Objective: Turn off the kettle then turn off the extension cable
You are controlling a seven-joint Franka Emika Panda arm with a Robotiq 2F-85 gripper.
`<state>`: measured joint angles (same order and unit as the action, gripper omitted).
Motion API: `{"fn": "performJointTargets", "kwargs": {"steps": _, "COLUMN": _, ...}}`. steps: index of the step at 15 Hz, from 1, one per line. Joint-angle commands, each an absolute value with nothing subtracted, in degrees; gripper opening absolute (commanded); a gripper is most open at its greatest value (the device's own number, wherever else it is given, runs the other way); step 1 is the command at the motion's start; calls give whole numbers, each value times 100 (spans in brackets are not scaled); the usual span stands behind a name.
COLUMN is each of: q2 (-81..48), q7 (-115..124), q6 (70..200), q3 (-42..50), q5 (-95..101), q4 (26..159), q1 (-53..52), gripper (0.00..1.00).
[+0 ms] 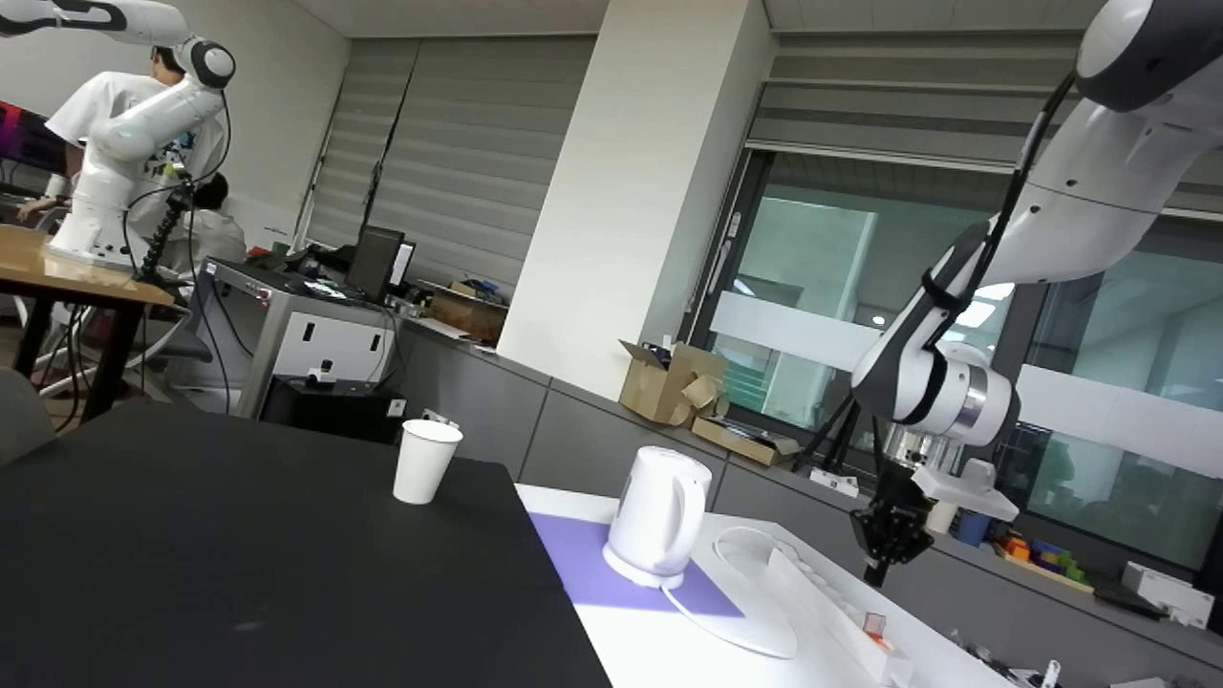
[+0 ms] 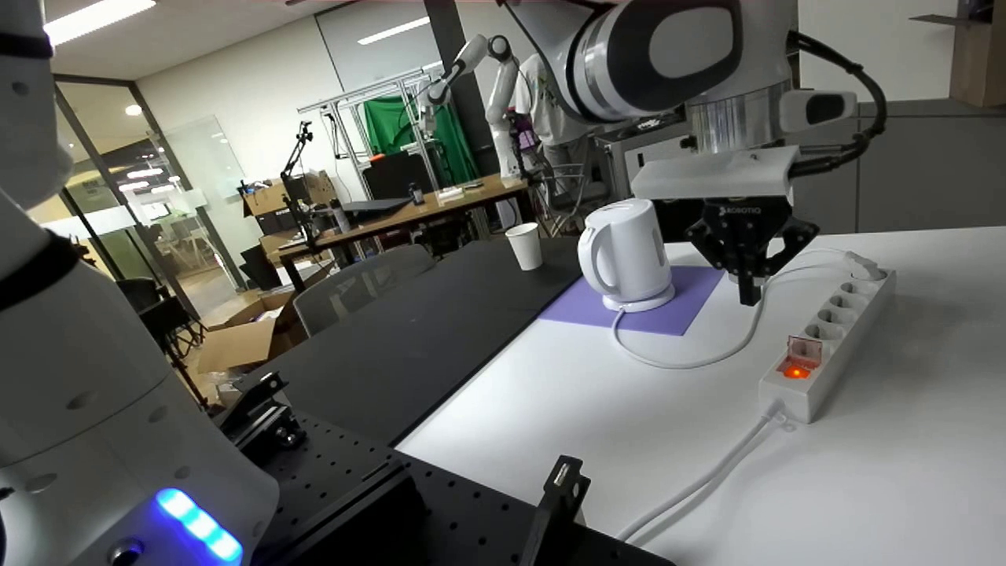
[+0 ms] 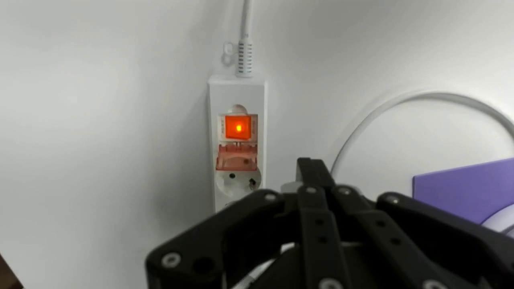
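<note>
The white kettle [image 1: 640, 516] stands upright on a purple mat [image 1: 573, 564]; it also shows in an exterior view [image 2: 640, 251]. In the wrist view only an edge of its base [image 3: 502, 218] shows at the right. The white extension cable [image 2: 853, 334] lies on the white table, also seen in the wrist view [image 3: 237, 94]. Its switch [image 3: 238, 127] glows orange, and the clear red cover [image 3: 237, 158] is flipped open. My gripper [image 2: 749, 292] is shut and empty, above the table between kettle and strip. In the wrist view its fingertips [image 3: 315, 162] appear right of the strip.
The kettle's white cord [image 2: 692, 365] loops over the table to a plug [image 2: 864, 267] at the strip's far end. The strip's own cord [image 2: 707, 479] runs off toward the robot base. A paper cup [image 1: 425, 463] stands on the black table [image 1: 239, 554].
</note>
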<state>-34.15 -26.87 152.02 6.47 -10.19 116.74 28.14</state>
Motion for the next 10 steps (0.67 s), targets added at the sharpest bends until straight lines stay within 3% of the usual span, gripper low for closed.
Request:
{"fn": "performJointTargets", "kwargs": {"steps": 1, "q2": -4063, "q7": -2404, "q6": 15168, "q3": 615, "q5": -1027, "q4": 11117, "q1": 3008, "gripper": 0}}
{"fn": "performJointTargets", "kwargs": {"steps": 10, "q2": -4766, "q7": -1945, "q6": 15086, "q3": 669, "q5": -947, "q4": 10511, "q1": 3084, "gripper": 0}}
